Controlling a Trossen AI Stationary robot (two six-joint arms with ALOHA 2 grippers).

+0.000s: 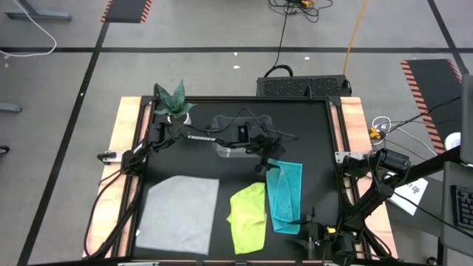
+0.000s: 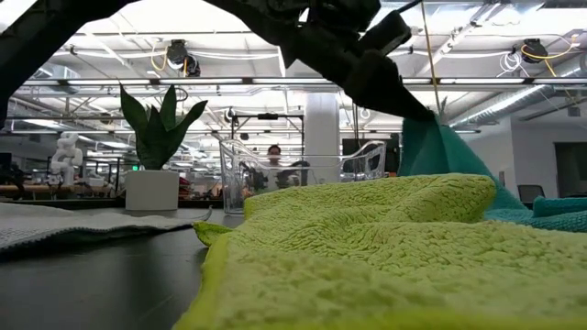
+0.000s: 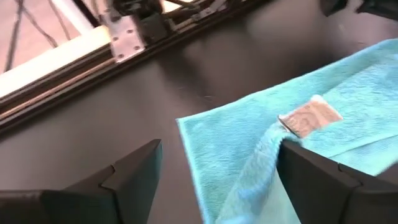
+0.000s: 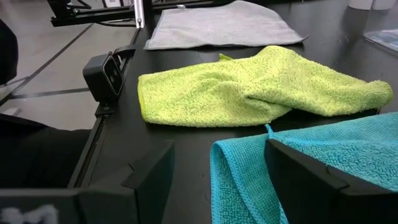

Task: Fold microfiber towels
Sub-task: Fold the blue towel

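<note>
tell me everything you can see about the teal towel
The teal towel is a fluffy microfiber cloth with a small whitish tag, lying partly folded on the black table's right side. Its far end is bunched and lifted under the left pincer, whose fingers stand open around it. It lies beside the yellow-green towel, seemingly touching its edge.

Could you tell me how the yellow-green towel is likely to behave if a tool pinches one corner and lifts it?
The yellow-green towel would probably hang limp: it already lies bunched in soft folds, not flat like the grey towel. Its fluffy pile suggests it is light and should not slip easily from the fingers. Its edge seems to reach the teal towel, so dragging might tug that one.
</note>
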